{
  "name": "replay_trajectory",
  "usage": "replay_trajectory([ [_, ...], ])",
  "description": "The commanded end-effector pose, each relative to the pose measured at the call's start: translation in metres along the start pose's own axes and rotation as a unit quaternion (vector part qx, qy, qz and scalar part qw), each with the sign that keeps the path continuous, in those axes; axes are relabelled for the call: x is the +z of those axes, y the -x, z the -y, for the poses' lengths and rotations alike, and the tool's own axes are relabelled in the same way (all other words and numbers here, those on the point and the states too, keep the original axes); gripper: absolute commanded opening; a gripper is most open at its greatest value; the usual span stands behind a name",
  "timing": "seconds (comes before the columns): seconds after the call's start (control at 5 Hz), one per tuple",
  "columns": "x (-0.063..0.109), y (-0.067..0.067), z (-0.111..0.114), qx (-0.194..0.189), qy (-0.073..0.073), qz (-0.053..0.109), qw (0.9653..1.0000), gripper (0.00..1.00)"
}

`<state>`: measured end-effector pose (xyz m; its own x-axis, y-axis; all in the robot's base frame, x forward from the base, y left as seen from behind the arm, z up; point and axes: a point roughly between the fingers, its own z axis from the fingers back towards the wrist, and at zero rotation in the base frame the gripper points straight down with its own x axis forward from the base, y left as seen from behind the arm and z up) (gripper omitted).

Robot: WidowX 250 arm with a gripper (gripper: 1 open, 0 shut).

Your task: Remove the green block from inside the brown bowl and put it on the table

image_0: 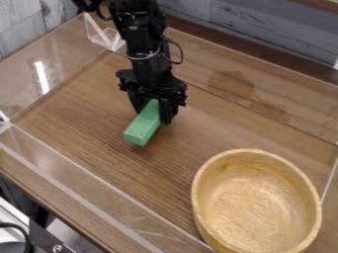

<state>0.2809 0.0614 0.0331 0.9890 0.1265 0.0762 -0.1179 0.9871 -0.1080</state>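
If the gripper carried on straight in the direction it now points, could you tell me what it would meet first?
Probably the table: the gripper points down at it, with the green block at its fingertips. The single view leaves the gap unclear.
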Motion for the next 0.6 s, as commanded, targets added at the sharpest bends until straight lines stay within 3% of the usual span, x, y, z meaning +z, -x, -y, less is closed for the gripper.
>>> replay_trajectory([
  [0.0, 0.0114, -0.0108, -0.0038, 0.0, -0.005, 0.019, 0.9998, 0.0],
  [0.4, 0.0085, -0.01, 0.0008, -0.005, 0.001, 0.009, 1.0, 0.0],
])
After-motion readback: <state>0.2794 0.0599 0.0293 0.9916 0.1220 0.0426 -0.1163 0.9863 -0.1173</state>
